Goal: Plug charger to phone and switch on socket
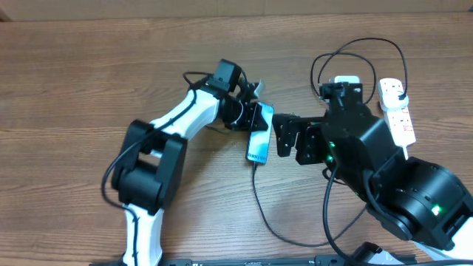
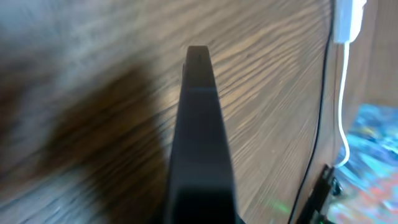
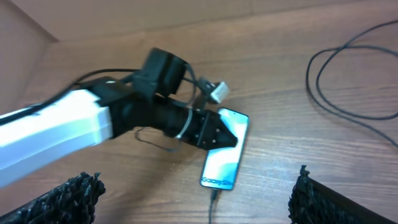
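The phone [image 1: 259, 139] is held above the wooden table, its light blue screen showing "Galaxy" in the right wrist view [image 3: 224, 157]. The charger's thin black cable [image 1: 260, 203] has its connector tip at the phone's bottom edge [image 3: 214, 194] and looks plugged in. It loops back to a plug on the white socket strip [image 1: 397, 111]. My left gripper [image 1: 250, 118] is shut on the phone's upper end [image 3: 214, 134]. The left wrist view shows the phone's dark edge [image 2: 199, 124]. My right gripper [image 1: 284, 137] is open and empty just right of the phone, fingers wide apart [image 3: 196, 205].
A white plug block [image 1: 345, 80] with a thick white cord [image 2: 344, 93] lies behind my right arm. Loops of black cable [image 3: 348, 81] lie on the table at the back right. The right arm's body [image 1: 384, 170] fills the right front.
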`<state>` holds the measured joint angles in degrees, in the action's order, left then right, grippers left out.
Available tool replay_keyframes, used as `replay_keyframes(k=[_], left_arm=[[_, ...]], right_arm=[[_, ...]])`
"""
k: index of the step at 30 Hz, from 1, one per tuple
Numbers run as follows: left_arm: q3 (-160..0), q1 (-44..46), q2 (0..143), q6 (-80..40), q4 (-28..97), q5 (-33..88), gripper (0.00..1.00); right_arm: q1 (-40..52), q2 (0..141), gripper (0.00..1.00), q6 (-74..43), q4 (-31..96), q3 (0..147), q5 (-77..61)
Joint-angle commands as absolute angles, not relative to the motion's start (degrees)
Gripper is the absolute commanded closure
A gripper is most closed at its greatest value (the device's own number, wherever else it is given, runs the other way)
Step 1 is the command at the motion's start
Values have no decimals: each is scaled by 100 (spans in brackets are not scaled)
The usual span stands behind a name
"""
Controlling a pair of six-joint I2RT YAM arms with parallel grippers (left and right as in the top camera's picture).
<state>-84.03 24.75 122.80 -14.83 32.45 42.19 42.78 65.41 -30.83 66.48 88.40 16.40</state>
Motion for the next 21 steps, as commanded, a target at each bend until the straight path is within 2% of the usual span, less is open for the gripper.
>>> replay_keyframes(k=[1, 8, 11, 17, 21], left_arm=[[-8514, 2482, 12632, -1503, 3227, 4960, 94], [-8512, 2462, 12816, -1717, 3275, 4757, 76], [-8512, 2467, 12816, -1741, 3277, 4696, 58], [-8512, 2467, 12816, -1743, 3367, 4484, 34], [-8512, 2467, 12816, -1831, 3710, 3822, 0]], right_arm=[[4268, 6517, 0, -3177, 6632, 8812, 1516], [4268, 6517, 0, -3173, 6632, 8812, 1538], [4268, 6517, 0, -3175, 6650, 8812, 1538], [4268, 6530, 0, -3175, 6659, 8812, 1533], [4268, 6541, 0, -3175, 6720, 8812, 1531]])
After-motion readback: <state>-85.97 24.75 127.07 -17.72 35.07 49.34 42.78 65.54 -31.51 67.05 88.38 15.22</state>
